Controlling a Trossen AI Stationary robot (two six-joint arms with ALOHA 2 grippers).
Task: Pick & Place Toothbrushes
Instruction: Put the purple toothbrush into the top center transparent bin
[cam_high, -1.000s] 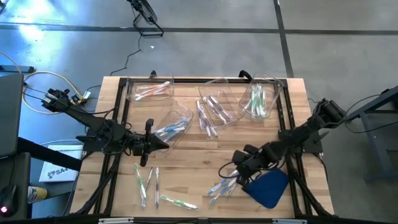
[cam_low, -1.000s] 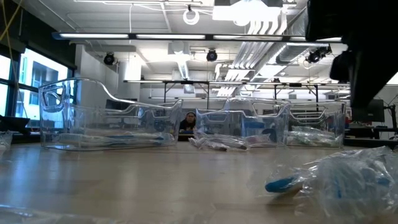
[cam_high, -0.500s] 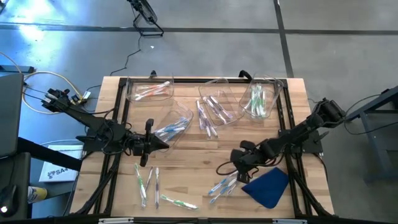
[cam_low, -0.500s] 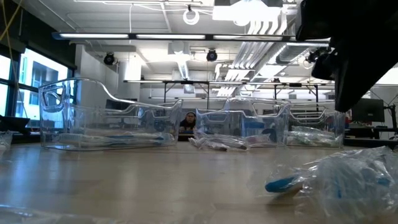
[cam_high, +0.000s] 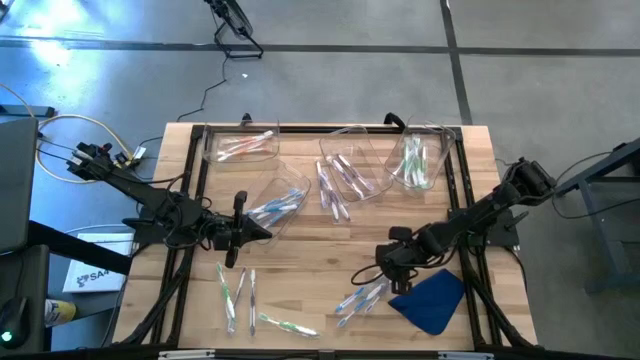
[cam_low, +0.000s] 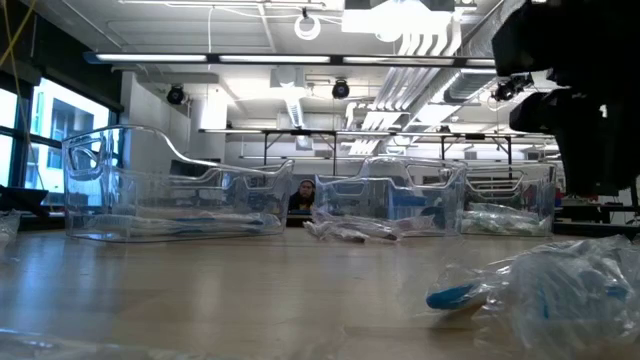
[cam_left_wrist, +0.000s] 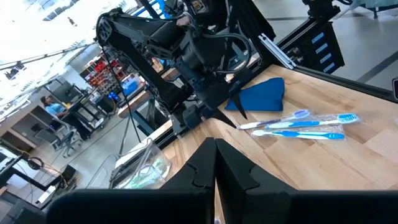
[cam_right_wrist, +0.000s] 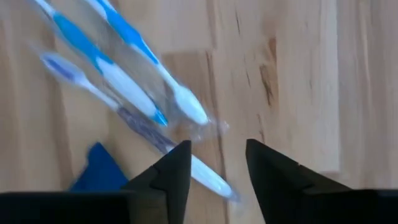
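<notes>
Three wrapped toothbrushes, two blue and one purple, lie flat on the wood near the table's front right; the right wrist view shows them as toothbrushes too. My right gripper hangs just above their far end, pointing steeply down, open, with the purple brush's white end showing below the gap. My left gripper is shut and level, in the air at the table's left, beside the bin of blue toothbrushes. Green toothbrushes lie at the front left.
A blue cloth lies right of the wrapped brushes. Clear bins stand along the far side, holding pink, purple and green brushes. Loose purple brushes lie mid-table. Bare wood lies in the middle front.
My right gripper has rolled about its wrist above the wrapped brushes, and its fingers have swung a little toward the table's far edge. The brushes lie where they were. My left arm has kept still.
</notes>
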